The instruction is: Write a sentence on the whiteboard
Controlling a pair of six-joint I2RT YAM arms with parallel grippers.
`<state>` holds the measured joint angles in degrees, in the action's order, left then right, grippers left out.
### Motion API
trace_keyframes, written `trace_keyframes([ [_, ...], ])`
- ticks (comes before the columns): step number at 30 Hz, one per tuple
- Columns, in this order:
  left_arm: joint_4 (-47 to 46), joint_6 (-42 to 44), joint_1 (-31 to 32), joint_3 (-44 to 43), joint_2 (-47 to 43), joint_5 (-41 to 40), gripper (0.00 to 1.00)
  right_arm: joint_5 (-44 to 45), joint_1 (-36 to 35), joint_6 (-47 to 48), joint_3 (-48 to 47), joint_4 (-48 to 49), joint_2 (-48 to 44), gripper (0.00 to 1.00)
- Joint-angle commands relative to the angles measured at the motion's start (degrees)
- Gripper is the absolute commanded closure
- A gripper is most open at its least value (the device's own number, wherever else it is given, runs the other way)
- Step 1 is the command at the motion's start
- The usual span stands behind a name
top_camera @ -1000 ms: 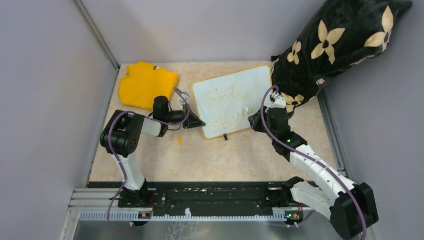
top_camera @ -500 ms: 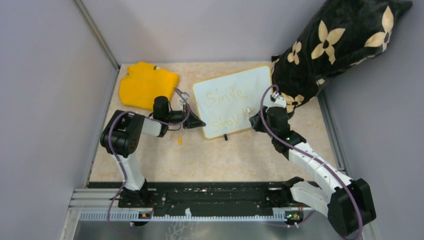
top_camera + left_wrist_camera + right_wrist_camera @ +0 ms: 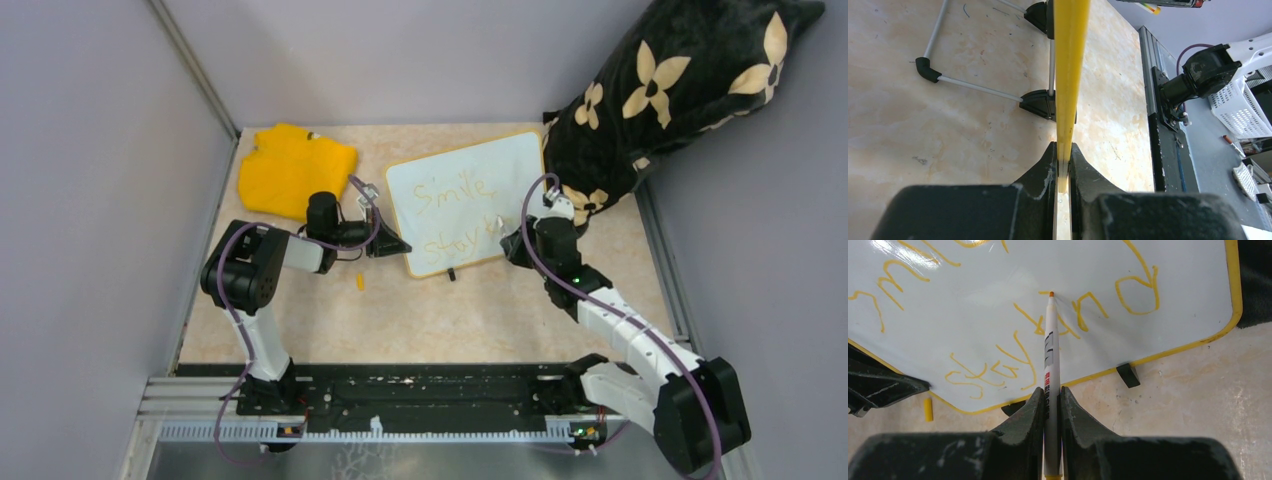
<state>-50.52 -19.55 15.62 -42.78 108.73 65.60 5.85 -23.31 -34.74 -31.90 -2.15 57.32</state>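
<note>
Though its rim is yellow, the whiteboard (image 3: pixel 510 165) gleams white, apparently tilted

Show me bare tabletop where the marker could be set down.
Free: the table strip between the whiteboard and the base rail, right of the yellow cap. Crowded: the far edge, with yellow cloth, whiteboard and flowered cushion.

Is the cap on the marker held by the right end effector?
No, the marker in the right end effector shows a bare orange tip at the whiteboard.
</note>
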Motion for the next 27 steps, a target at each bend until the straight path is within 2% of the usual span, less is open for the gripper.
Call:
trace_keyframes([
  [1,4.6,1.4,-0.2,0.1,0.7,-3.2,1.00,0.1,1.0,-0.3,0.2,1.2,-1.5,1.00],
  [7,4.6,1.4,-0.2,0.1,0.6,-3.3,1.00,-1.6,1.0,-0.7,-0.7,0.4,-7.2,1.00],
  [13,4.6,1.4,-0.2,0.0,0.4,-3.3,1.00,2.4,1.2,0.6,-1.4,-5.8,-12.6,1.00],
  [27,5.0,1.9,-0.2,0.1,0.4,-3.3,1.00,7.4,2.4,-2.3,10.6,-16.4,-29.4,1.00],
])
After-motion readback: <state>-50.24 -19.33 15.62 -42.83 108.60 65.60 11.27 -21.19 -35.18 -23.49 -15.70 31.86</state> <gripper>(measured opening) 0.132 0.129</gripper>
